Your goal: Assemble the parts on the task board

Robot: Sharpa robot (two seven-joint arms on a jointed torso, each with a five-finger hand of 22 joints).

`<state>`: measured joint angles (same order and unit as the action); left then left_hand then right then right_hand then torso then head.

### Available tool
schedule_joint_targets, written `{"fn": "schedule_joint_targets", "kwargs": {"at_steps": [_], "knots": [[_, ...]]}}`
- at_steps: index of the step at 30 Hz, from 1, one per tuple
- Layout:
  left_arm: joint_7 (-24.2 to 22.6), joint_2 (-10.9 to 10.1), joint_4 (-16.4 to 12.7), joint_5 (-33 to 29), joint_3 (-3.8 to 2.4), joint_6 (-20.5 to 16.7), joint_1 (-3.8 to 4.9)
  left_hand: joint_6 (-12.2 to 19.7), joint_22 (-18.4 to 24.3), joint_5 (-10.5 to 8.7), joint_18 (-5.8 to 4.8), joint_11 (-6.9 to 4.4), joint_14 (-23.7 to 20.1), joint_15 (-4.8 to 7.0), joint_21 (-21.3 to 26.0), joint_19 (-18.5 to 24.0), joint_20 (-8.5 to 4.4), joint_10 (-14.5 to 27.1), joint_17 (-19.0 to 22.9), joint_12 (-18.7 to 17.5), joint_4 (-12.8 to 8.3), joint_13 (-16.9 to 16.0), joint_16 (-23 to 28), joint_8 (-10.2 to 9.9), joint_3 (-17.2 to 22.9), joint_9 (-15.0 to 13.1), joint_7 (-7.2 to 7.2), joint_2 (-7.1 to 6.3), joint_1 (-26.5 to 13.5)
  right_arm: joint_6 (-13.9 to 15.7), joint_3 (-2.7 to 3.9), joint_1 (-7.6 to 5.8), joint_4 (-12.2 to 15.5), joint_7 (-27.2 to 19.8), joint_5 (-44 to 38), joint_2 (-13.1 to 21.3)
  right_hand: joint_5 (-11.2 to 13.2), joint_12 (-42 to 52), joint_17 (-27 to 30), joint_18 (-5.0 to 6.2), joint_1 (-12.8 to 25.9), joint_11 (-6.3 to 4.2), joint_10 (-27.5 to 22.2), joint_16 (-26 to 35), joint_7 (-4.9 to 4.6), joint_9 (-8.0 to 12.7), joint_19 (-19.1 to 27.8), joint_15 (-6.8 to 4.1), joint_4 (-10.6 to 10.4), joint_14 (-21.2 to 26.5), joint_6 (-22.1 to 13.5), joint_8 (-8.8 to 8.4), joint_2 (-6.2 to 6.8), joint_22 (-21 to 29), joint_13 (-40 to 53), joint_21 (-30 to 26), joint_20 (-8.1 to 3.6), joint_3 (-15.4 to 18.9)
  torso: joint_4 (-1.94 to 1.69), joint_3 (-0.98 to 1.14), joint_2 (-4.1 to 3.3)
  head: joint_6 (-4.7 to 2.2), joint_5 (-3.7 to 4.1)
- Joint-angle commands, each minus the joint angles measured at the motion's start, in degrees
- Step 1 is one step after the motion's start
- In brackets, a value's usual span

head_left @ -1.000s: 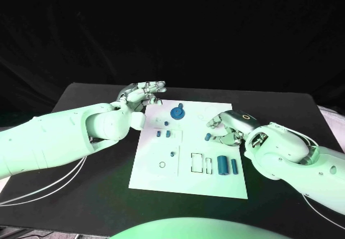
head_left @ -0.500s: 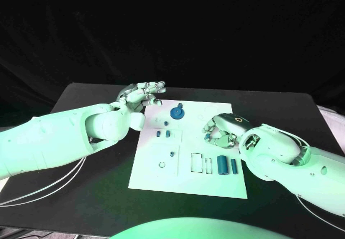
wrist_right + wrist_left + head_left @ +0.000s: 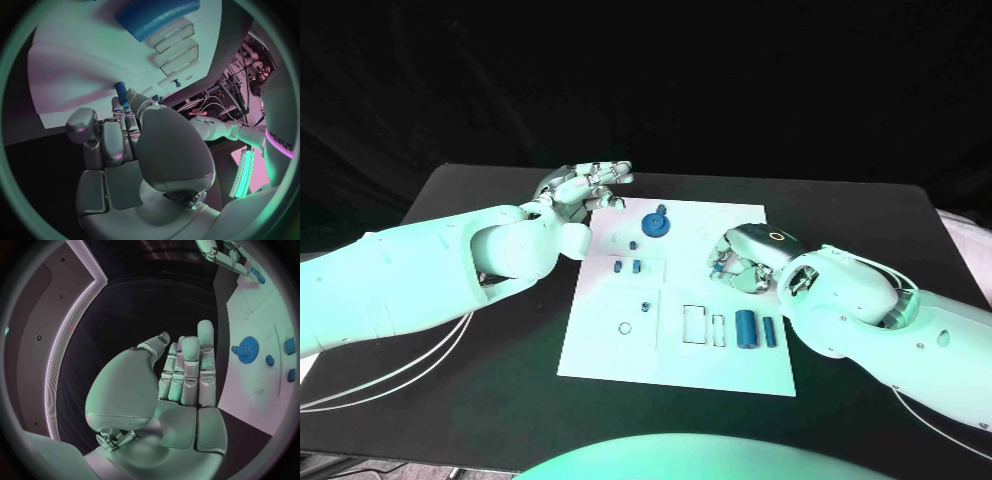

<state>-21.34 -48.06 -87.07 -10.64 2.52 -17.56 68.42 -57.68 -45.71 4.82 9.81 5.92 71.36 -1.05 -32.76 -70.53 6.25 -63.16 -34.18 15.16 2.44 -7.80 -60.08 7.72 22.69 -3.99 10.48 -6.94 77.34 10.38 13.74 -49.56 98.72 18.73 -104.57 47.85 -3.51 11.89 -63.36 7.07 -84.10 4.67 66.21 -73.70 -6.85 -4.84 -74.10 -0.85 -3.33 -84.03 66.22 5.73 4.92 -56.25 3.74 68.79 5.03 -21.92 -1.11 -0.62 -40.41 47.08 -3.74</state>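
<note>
Parts for this assembly are spread over the task board (image 3: 610, 345), the white plate lying mid-frame on the black bench (image 3: 473, 200). I read my right hand (image 3: 737, 262) as carrying one of them: the small blue peg (image 3: 715, 270) sits pinched at its fingertips, held just over the board's right-centre, which I take as lining it up for a socket. My left hand (image 3: 584, 186) hangs released above the board's upper-left corner, fingers straight and holding nothing; I judge it is parked there to stay clear of the work.

Lower right on the board lie two blue cylinders (image 3: 747, 328), beside empty rectangular slots (image 3: 695, 326). A blue gear (image 3: 655, 224) sits near the board's top, with four small blue pieces (image 3: 627, 268) below it.

The right wrist view gives me what the head view hides: the peg (image 3: 120, 93) standing out beyond the fingertips (image 3: 132, 102), with the board's recesses just past it. The left wrist view confirms the empty palm (image 3: 184, 405) and shows the gear (image 3: 247, 349) from the side.
</note>
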Motion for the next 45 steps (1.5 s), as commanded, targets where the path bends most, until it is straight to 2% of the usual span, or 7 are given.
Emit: {"fn": "schedule_joint_targets", "kwargs": {"at_steps": [1,6,14,23,34,38,45], "knots": [[-0.2,0.1,0.0,0.3,-0.04,1.1,0.01,0.4,0.1,0.07,0.57,0.01,-0.4,0.00,0.3,-0.1,0.42,0.6,0.1,0.3,0.0,-0.1,-0.1,0.2,-0.3,0.0,-0.13,0.40,0.0,-2.4,-0.26,0.28,-0.4,0.7,-2.2,0.0,0.1,-0.5,-0.1,-0.31,-0.7,-1.46,2.0,-0.3,-0.01,0.0,-0.3,-0.49,0.0,-1.9,0.2,-0.02,0.10,-0.1,0.1,0.3,-0.21,-0.4,0.00,-0.01,0.03,0.04,0.04],[-0.1,0.1,0.0,0.3,-0.04,1.0,0.00,0.4,0.1,0.07,0.57,0.01,-0.4,0.00,0.3,-0.1,0.42,0.6,0.1,0.3,0.0,-0.1,-0.1,0.2,-0.3,0.0,-0.13,0.40,0.0,-2.3,-0.28,0.29,-0.4,0.7,-2.3,-0.1,0.2,-0.8,-0.2,-0.36,-0.7,-1.42,2.4,-0.4,-0.04,0.0,-0.4,-0.51,0.4,-1.9,0.5,-0.07,0.14,-0.3,0.1,0.4,-0.20,-1.2,0.01,0.01,0.04,0.10,0.06],[0.0,0.1,0.1,0.3,-0.04,0.9,0.00,0.4,0.1,0.07,0.57,0.02,-0.4,-0.01,0.3,-0.1,0.43,0.6,0.1,0.4,0.0,-0.1,-0.1,0.2,-0.3,0.0,-0.12,0.42,0.0,3.4,-0.23,0.19,1.1,0.2,-1.7,0.4,0.4,-1.3,-1.1,-0.83,-1.1,-1.66,4.4,-1.2,-0.20,-0.2,-1.4,-0.70,1.9,-2.1,1.7,0.19,0.16,-3.0,0.4,2.3,-0.37,-3.8,0.05,0.04,0.05,0.02,0.17],[0.1,0.0,0.1,0.3,-0.04,1.0,-0.01,0.5,0.1,0.07,0.57,0.04,-0.2,-0.02,0.3,-0.2,0.44,0.7,-0.5,0.4,0.0,-0.1,-0.5,0.3,-0.3,0.0,-0.09,0.46,0.0,6.4,0.42,-1.00,3.6,0.5,0.9,2.8,0.4,-1.6,-1.4,-0.94,-1.0,-1.65,4.7,-1.5,-0.25,-0.2,-1.7,-0.72,2.4,-2.1,1.8,0.11,0.45,-3.7,0.4,2.8,-0.43,-4.4,0.05,0.00,0.05,-0.03,0.09],[0.4,0.2,0.2,0.3,-0.04,1.3,-0.07,0.7,-0.1,0.15,0.58,0.05,0.0,-0.02,0.1,-0.5,0.46,1.1,-0.8,0.8,-0.2,-0.2,-1.0,0.5,-0.2,0.0,-0.08,0.91,0.5,6.2,1.07,-1.73,9.0,-0.1,3.9,3.1,0.4,-1.9,-1.5,-0.98,-0.6,-1.59,4.9,-1.6,-0.32,-0.2,-1.7,-0.68,2.6,-2.1,1.8,0.02,0.92,-4.0,0.5,3.0,-0.44,-4.7,-0.02,-0.05,0.03,0.22,-0.57],[0.3,0.3,0.2,0.4,-0.04,1.3,-0.08,0.7,-0.1,0.16,0.58,0.05,-0.2,-0.03,0.1,-0.5,0.46,1.2,-0.3,0.9,-0.2,-0.2,-0.7,0.5,-0.1,0.0,-0.08,0.97,0.5,5.7,0.77,-1.30,10.1,-1.0,5.2,1.3,0.3,-2.0,-1.5,-0.96,-0.5,-1.57,4.9,-1.6,-0.35,-0.2,-1.7,-0.67,2.7,-2.1,1.7,-0.08,0.95,-3.9,0.5,3.0,-0.45,-4.9,-0.08,-0.05,0.04,0.35,-0.98],[0.3,0.8,0.4,0.4,-0.04,1.6,-0.09,0.8,-0.1,0.15,0.58,0.07,-0.3,-0.04,0.1,-0.5,0.46,1.2,0.0,0.9,-0.2,-0.2,-0.6,0.5,-0.2,0.0,-0.06,0.96,0.5,5.0,-0.70,0.12,10.4,-2.6,7.4,-3.2,0.2,-2.3,-1.4,-0.89,-0.3,-1.46,4.9,-1.5,-0.48,-0.1,-1.5,-0.60,2.8,-2.1,1.5,-0.25,0.97,-3.7,0.5,2.9,-0.46,-5.1,-0.01,-0.07,0.05,0.66,-1.63]]}}
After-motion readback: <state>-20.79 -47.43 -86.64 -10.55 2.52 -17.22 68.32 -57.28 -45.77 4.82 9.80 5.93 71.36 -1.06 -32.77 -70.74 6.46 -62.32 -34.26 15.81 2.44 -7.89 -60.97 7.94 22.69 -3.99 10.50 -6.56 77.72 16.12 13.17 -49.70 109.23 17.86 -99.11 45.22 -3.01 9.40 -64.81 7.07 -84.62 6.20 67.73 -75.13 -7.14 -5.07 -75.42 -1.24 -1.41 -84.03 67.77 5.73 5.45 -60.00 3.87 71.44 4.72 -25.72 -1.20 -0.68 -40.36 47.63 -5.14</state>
